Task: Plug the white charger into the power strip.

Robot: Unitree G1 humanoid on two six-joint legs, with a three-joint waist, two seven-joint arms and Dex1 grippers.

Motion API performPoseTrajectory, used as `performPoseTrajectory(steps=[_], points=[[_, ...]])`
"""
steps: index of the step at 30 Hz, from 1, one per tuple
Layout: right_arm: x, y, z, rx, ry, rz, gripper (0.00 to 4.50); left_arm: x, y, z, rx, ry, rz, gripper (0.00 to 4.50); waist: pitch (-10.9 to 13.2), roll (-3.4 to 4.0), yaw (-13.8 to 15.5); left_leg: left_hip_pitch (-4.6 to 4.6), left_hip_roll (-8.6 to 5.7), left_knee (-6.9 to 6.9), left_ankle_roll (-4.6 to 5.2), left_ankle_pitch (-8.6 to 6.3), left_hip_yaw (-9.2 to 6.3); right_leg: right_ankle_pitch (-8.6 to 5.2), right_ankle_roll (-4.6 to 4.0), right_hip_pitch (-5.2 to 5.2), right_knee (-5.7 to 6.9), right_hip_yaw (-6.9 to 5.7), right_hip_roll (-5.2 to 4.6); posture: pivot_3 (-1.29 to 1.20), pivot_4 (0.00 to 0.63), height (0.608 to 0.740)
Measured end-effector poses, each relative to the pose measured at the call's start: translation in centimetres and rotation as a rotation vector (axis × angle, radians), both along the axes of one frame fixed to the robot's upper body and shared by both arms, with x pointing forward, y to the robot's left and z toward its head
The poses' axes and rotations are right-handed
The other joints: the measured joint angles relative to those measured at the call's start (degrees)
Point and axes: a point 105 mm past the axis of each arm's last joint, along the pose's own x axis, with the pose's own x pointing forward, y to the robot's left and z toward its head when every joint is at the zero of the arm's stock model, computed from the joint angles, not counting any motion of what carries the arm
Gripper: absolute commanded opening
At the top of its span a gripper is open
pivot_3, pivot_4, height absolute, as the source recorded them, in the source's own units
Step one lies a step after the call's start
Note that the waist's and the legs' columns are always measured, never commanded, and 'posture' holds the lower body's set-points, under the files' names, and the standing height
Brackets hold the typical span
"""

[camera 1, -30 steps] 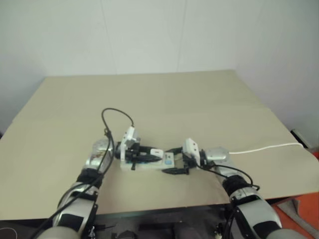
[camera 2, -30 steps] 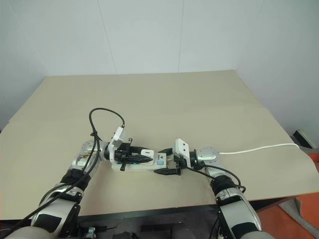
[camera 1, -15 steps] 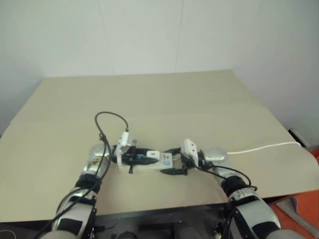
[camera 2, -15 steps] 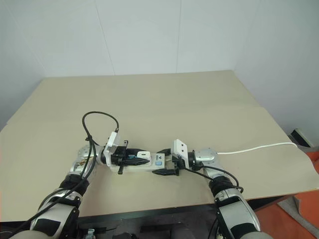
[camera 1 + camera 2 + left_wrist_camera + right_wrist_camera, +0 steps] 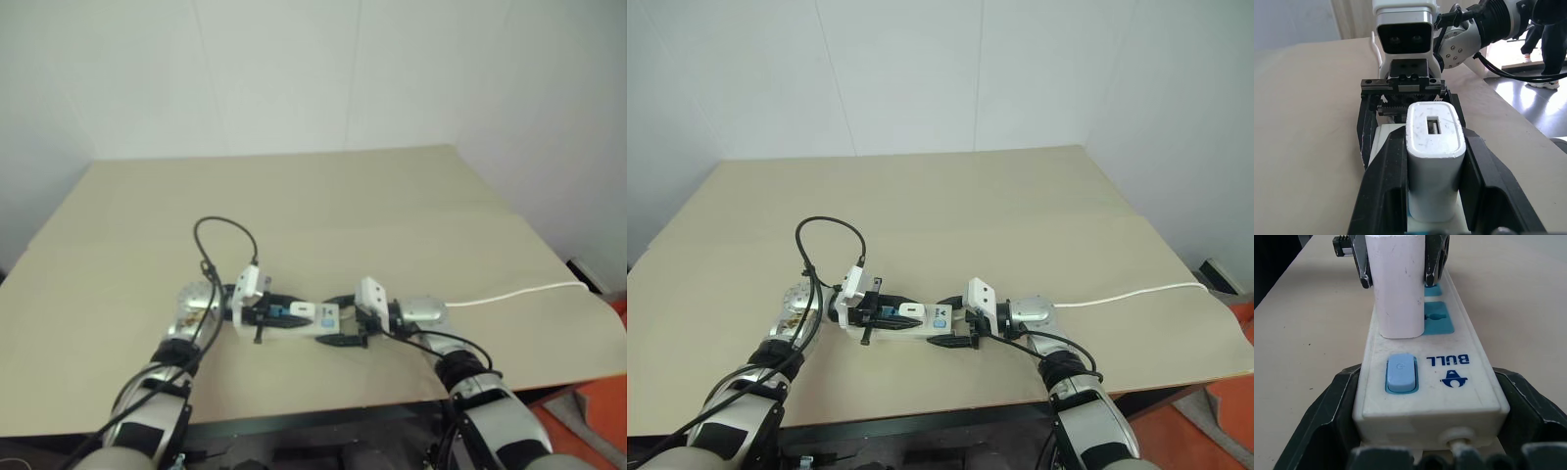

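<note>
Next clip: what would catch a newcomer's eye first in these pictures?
The two grippers meeting near the front edge of the tan table. The left gripper clamps the white charger and holds it standing on the power strip, beside a blue socket face. The right gripper grips the strip's cord end, by the blue switch.

Bare tan desk [image 5: 950, 201] lies open behind the long white power strip [image 5: 906, 328]; black looped cable [image 5: 828, 240] arches over left arm.
</note>
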Motion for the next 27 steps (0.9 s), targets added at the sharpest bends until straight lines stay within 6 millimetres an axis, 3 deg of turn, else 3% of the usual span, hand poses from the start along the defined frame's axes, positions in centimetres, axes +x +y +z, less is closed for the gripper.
performPoseTrajectory(steps=[6, 8, 14, 22, 25, 27], points=[[0.0, 0.0, -0.1, -0.003, 0.005, -0.001, 3.42, 0.0, 0.0, -0.2, 0.001, 0.028, 0.004, 1.03, -0.3, 0.13, 0.0, 0.03, 0.0, -0.08, 0.0, 0.0, 0.0, -0.01, 0.0, 0.02, -0.06, 0.01, 0.0, 0.0, 0.15, 0.74], [0.0, 0.0, -0.2, -0.005, 0.005, -0.001, 3.42, 0.0, 0.0, -0.2, 0.001, 0.029, 0.004, 1.74, -0.3, 0.15, 0.0, 0.03, 0.0, -0.1, 0.0, 0.0, 0.0, -0.01, 0.0, 0.02, -0.07, 0.01, 0.0, 0.0, 0.15, 0.74], [-0.1, -0.4, -0.3, -0.013, 0.008, -0.008, 3.42, 0.8, 3.3, -1.0, 0.075, 0.04, 0.141, 3.5, -0.6, 0.52, 0.3, 0.26, -0.04, -0.19, 0.0, 0.0, 0.06, -0.03, -0.01, 0.19, -0.16, 0.08, -0.04, 0.0, 0.15, 0.74], [-0.1, -0.6, -0.2, -0.018, 0.008, 0.003, 3.42, 0.7, 4.7, -0.7, 0.102, 0.058, 0.141, 3.5, -0.5, 0.49, 1.0, 0.28, -0.03, -0.51, 0.0, 0.0, 0.09, -0.05, -0.04, 0.21, -0.55, 0.1, -0.02, 0.0, 0.15, 0.74], [-0.1, -0.6, 0.1, -0.012, 0.025, 0.01, 3.42, 0.8, 5.6, -0.2, 0.116, 0.061, 0.161, 3.5, -0.5, 0.42, 1.0, -0.35, 0.01, -0.51, 0.0, 0.0, 0.02, -0.04, -0.05, -0.38, -0.54, 0.03, 0.0, 0.0, 0.15, 0.74], [-0.2, -0.6, 0.1, -0.012, 0.032, 0.013, 4.15, 0.9, 6.1, 0.5, 0.101, 0.053, 0.178, 3.52, -0.5, 0.39, 1.0, -0.46, 0.01, -0.52, 0.0, 0.0, 0.02, -0.02, -0.08, -0.48, -0.54, 0.02, -0.01, 0.0, 0.15, 0.74]])
